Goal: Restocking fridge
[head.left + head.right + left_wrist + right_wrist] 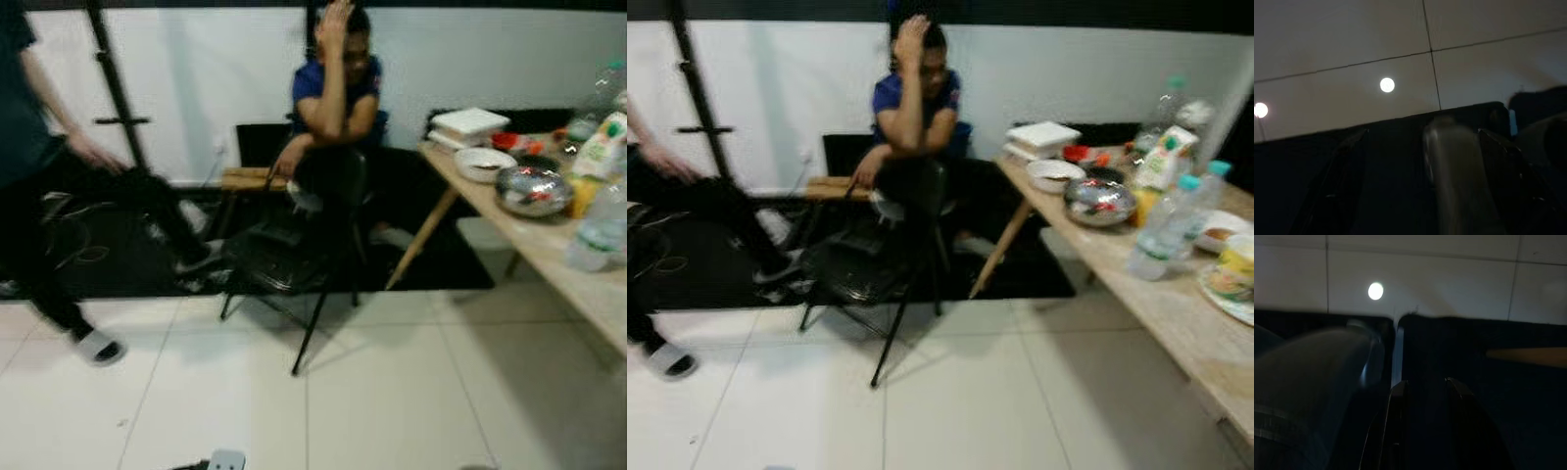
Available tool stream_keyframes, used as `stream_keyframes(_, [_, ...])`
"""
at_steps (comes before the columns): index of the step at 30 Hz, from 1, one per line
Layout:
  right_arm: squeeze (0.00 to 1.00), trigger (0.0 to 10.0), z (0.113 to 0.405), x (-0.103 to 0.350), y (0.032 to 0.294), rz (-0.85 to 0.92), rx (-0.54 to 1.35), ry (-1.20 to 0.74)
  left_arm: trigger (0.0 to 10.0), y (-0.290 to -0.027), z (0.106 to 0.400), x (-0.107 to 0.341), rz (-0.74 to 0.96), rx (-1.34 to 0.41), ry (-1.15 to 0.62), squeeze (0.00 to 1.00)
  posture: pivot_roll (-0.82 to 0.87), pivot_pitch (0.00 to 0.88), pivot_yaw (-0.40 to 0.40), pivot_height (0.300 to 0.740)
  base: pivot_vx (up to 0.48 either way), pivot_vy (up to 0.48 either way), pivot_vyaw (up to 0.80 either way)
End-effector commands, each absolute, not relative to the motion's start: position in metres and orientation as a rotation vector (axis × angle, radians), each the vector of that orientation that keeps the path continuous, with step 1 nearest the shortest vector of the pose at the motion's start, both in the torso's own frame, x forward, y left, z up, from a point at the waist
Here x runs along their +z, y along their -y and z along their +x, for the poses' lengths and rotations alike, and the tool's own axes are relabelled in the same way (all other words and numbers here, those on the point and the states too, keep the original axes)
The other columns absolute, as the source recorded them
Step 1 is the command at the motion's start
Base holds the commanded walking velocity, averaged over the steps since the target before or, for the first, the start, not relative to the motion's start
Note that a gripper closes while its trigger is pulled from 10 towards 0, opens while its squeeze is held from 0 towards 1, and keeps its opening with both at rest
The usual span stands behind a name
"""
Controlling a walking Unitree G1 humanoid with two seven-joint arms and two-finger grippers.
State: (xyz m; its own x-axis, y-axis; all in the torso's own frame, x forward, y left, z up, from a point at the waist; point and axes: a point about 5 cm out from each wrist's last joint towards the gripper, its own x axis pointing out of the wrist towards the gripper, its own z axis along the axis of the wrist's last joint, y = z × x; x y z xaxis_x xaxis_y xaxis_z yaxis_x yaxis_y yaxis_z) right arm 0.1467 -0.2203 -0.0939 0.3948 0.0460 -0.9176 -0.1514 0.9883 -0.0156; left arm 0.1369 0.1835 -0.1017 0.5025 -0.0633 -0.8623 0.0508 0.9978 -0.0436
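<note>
My left gripper (1422, 147) hangs low over the pale tiled floor, open, with its two black fingers (1342, 186) wide apart. A pale blurred cylinder (1459, 186) stands between them, close to one finger; I cannot tell what it is. My right gripper (1425, 382) is partly open with nothing between its fingers. A clear plastic bottle (1312, 391) looms beside it, outside the fingers. On the wooden table (1176, 313) to my right stand clear water bottles (1161, 230) with teal caps and a green-and-white carton (1166, 157).
A steel bowl (1099, 201), white bowl (1053, 174), stacked white boxes (1043, 137) and plates share the table. A person (916, 98) sits behind a black folding chair (872, 264) straight ahead. Another person (39, 196) is at the left. White tiled floor (960, 392) lies before me.
</note>
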Motion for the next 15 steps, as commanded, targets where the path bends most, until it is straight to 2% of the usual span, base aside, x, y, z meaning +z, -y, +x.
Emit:
stream_keyframes(1, [0.00, 10.0, 0.1441, -0.0953, 0.2182, -0.088, 0.123, -1.166, 10.0, -0.1841, 0.1370, -0.1018, -0.005, -0.072, -1.050, 0.00, -0.07, 0.000, 0.010, 0.734, 0.255, 0.000, -0.80])
stream_keyframes(15, [0.00, 10.0, 0.1453, -0.0949, 0.2180, -0.085, 0.121, -1.160, 10.0, -0.1842, 0.1379, -0.1015, -0.003, -0.073, -1.047, 0.00, -0.07, 0.000, 0.012, 0.734, 0.256, 0.000, -0.80])
